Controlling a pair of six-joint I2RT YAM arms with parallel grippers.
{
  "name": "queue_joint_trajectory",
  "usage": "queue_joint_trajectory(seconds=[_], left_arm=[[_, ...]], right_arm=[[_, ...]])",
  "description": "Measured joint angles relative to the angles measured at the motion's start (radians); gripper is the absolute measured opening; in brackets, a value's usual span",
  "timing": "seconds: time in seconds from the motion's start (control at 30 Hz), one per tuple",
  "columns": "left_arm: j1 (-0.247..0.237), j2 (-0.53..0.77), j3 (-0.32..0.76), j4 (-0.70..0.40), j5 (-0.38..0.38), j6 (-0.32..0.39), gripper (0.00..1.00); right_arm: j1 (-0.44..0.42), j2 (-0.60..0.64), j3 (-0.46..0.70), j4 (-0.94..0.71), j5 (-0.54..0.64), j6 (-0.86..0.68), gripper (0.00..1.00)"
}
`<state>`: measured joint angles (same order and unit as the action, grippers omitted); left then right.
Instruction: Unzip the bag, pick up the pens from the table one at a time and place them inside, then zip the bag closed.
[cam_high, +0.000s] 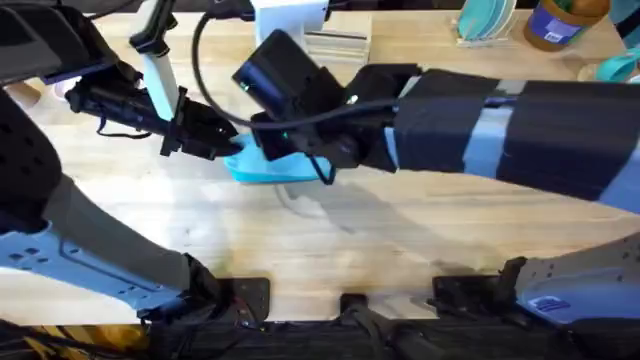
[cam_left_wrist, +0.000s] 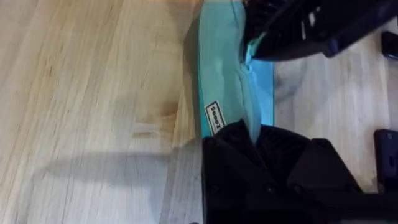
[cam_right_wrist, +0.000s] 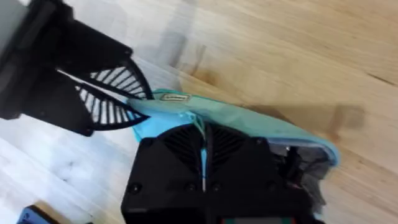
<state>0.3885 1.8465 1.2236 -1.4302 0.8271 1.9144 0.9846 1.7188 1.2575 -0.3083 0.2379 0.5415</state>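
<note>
While both arms are working over the teal pencil pouch (cam_high: 262, 168) lying mid-table (cam_high: 400, 240), the left gripper (cam_right_wrist: 127, 107) is pinching its end and the right gripper (cam_right_wrist: 203, 152) is shut on the zipper seam. Likely a zipper step; next calls for a steady pull along the seam.

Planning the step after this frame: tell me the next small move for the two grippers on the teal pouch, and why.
Probably the right gripper, shut on a thin teal strand at the bag's top seam, should draw along that seam while the left gripper, pinching one end, anchors it. Whether the zipper is open or closed can't be told.
</note>
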Motion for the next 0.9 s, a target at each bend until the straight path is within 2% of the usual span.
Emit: queue_joint_trajectory(seconds=[0.27, 0.67, 0.9], left_arm=[[-0.002, 0.0, 0.0, 0.003, 0.021, 0.0, 0.042], [-0.006, 0.0, 0.0, 0.003, 0.022, 0.0, 0.042], [-0.021, 0.0, -0.002, 0.003, 0.049, 0.0, 0.042]], right_arm=[[-0.074, -0.05, 0.0, -0.13, 0.03, -0.025, 0.031], [-0.244, -0.075, 0.0, -0.275, 0.054, -0.038, 0.031], [-0.331, -0.075, 0.0, -0.33, -0.005, -0.036, 0.033]])
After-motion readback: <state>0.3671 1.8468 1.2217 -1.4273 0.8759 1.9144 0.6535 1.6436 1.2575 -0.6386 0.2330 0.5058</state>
